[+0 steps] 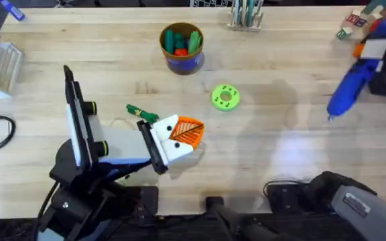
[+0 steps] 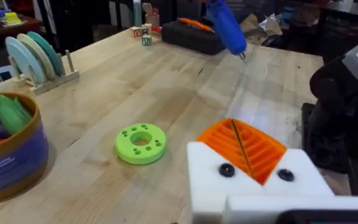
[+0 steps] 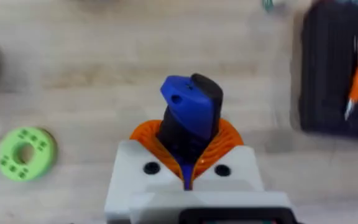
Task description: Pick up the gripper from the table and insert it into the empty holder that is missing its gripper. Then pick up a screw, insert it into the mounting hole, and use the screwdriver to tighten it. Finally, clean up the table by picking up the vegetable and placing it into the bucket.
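Light wooden tabletop (image 1: 280, 140) w/ bright-green round disc (image 1: 225, 96) mid-table. Right gripper (image 3: 188, 162), far right & raised, orange pads clamped on blue cylindrical screwdriver (image 1: 349, 90), tip angled down. Left gripper (image 1: 183, 132) jaws shut, holding nothing. Slim dark-green toy vegetable (image 1: 141, 113) lies just beside it. Blue tan-rimmed bucket (image 1: 182, 47) farther back

Light wood-plank table (image 1: 293, 144), glare patch; dark cluttered room behind
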{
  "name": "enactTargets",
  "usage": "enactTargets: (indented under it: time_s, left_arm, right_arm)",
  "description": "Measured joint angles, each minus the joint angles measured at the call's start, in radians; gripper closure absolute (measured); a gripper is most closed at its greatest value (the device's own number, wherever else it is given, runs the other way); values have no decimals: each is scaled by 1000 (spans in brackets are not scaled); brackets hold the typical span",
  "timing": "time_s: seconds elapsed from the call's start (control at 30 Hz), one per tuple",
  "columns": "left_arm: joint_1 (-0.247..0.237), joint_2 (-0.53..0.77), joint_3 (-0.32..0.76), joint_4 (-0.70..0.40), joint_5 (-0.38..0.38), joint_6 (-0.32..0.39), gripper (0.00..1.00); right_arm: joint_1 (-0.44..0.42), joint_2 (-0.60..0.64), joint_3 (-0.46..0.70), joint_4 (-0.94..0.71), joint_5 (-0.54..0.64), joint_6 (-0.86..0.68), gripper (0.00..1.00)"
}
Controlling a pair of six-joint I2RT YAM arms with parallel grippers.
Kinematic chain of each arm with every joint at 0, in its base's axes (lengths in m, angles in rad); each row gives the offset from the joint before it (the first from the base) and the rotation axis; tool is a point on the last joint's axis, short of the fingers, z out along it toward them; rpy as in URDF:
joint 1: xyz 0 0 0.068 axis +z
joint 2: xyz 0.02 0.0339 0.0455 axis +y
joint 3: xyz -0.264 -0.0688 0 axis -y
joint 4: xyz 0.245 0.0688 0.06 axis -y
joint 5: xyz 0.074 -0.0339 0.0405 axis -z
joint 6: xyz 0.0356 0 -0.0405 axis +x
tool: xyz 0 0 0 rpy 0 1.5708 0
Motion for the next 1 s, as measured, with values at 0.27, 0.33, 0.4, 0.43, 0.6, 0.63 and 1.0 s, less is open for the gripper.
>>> enactTargets:
  time_s: [0.27,0.33,0.4,0.43,0.6,0.63,1.0]
  left_arm:
    - [0,0,0,0,0,0,987]
    - [0,0,0,0,0,0,987]
    - [0,0,0,0,0,0,987]
    - [0,0,0,0,-1,0,987]
    - [0,0,0,0,-14,0,987]
    - [0,0,0,0,-17,0,987]
    - [0,0,0,0,-22,0,987]
  right_arm:
    - [197,-192,-99,303,-11,217,977]
    - [244,-220,-128,383,-29,272,977]
    - [301,-237,-150,434,-58,309,977]
    - [336,-241,-158,447,-74,323,977]
    - [525,-234,-183,497,-117,361,977]
    - [567,-231,-185,516,-122,365,977]
    - [977,-223,-190,829,-147,379,977]
